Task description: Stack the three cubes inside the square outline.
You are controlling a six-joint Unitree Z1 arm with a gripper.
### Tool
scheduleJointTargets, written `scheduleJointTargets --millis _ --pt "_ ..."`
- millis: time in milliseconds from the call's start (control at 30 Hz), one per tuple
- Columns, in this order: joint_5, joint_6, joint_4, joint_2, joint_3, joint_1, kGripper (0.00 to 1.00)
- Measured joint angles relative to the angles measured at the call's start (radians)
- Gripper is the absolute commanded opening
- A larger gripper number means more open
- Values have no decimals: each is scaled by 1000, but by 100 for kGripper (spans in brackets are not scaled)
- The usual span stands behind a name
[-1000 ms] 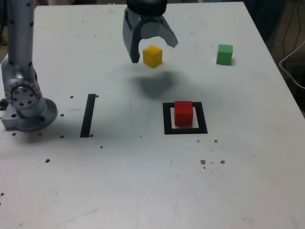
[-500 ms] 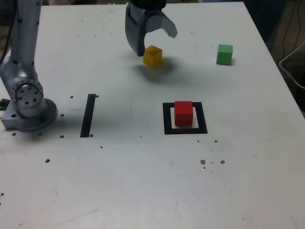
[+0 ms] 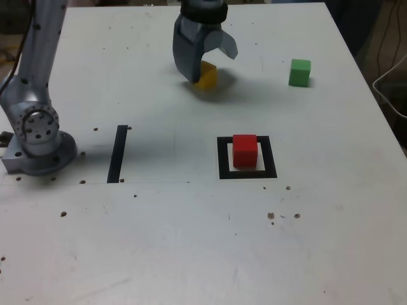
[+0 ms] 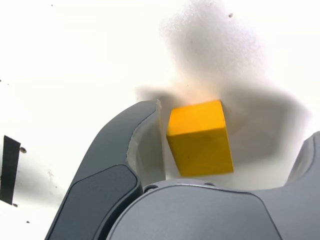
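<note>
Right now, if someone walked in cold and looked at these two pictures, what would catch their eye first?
Probably the grey tool, open and lowered around the small yellow cube at the far side of the white table; in the wrist view that cube sits between the jaws with a gap showing on one side. Next, the small red cube standing inside the black square outline, and the small green cube alone toward the exterior view's right.

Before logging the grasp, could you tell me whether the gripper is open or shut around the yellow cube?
Open: the gripper straddles the yellow cube, with a gap visible beside it in the wrist view.
</note>
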Motion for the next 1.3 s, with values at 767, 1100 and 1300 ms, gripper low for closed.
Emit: scheduleJointTargets --millis 767,1100,1300 --pt "11 -1 16 16 -12 -3 46" --pt "22 26 -1 18 -19 -8 16" --pt "30 51 -8 0 -22 -9 8"
